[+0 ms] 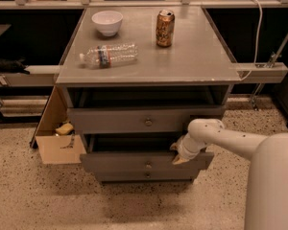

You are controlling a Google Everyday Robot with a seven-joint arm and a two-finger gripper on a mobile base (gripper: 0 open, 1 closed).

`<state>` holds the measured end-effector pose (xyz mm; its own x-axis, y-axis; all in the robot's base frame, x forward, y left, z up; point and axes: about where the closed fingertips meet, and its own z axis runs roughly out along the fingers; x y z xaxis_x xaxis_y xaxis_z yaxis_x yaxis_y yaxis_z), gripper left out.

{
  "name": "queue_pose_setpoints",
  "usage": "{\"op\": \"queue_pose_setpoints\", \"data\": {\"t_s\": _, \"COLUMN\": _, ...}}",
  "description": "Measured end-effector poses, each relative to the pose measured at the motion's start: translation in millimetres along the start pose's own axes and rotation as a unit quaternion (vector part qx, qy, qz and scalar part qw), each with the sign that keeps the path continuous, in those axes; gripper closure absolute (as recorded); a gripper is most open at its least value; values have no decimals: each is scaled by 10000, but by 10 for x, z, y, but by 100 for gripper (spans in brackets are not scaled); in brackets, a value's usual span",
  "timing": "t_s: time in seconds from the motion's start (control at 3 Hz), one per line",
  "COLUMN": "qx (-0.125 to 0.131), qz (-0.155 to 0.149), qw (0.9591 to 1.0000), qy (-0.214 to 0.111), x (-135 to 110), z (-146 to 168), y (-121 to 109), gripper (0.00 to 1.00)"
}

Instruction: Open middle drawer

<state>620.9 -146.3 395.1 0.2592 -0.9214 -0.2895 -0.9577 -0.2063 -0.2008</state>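
The grey cabinet (pixel 149 66) has three drawers. The middle drawer (pixel 129 162), a plain grey front with a small round knob (pixel 148 165), stands pulled out a little, with a dark gap above its top edge. My gripper (pixel 178 157), on the white arm (pixel 221 138) coming from the right, sits at the right part of that drawer's top edge, right of the knob. The taller top drawer (pixel 115 120) is above it. The narrow bottom drawer (pixel 134 176) is below it, pushed in.
On the cabinet top are a white bowl (pixel 108 22), a lying plastic water bottle (pixel 109 55) and a brown can (pixel 164 28). An open cardboard box (pixel 55 138) stands on the floor at the cabinet's left. A rail with a cable (pixel 261 71) runs at the right.
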Motion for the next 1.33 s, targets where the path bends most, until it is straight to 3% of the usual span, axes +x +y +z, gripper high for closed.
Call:
{"op": "queue_pose_setpoints", "data": {"t_s": 0.33, "qx": -177, "qz": -7, "qw": 9998, "qy": -11, "x": 7, "z": -40, "y": 114, "gripper": 96}}
{"op": "queue_pose_setpoints", "data": {"t_s": 0.67, "qx": -549, "qz": -66, "qw": 9983, "qy": -175, "x": -49, "z": -61, "y": 351, "gripper": 0}}
{"op": "queue_pose_setpoints", "data": {"t_s": 1.0, "qx": -549, "qz": -66, "qw": 9983, "qy": -175, "x": -49, "z": -61, "y": 351, "gripper": 0}}
{"op": "queue_pose_setpoints", "data": {"t_s": 1.33, "qx": -824, "qz": -103, "qw": 9963, "qy": -202, "x": -86, "z": -10, "y": 642, "gripper": 0}}
